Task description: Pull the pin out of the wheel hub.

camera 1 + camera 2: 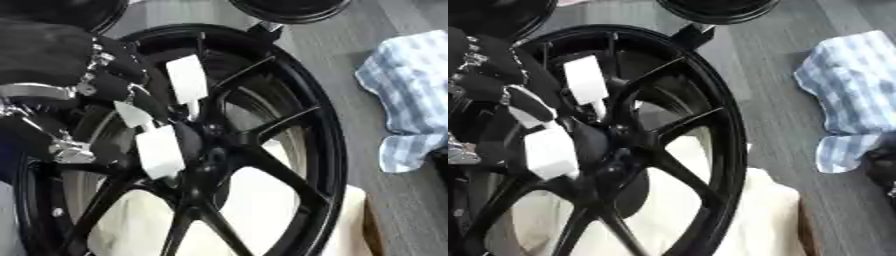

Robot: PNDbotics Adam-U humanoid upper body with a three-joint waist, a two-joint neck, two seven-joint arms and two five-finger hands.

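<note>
Underneath everything, a grey wood-grain worktop (350, 70), filling the right side of both views. On it at the right, a blue-and-white checked cloth (855, 95), crumpled, well apart from the wheel. Below the wheel, a cream-white cloth (767, 215), showing through the gaps between the spokes and past the lower right of the rim. At the top edge, part of a second black round object (715, 10), only partly in view.

Across most of the picture, a large black wheel (324, 150), glossy, with thin spokes running from the rim to the hub (206, 145) near the middle. Two pins with white block heads stand in the hub.

From the left, the left robot hand (162, 150), black with silver joints. Fingers curled toward the hub area, one white block above the centre, one just left of it, a smaller white pointed piece at the upper left of the lower block. Cannot tell whether something is pinched between the fingers. Right robot hand not in view.
</note>
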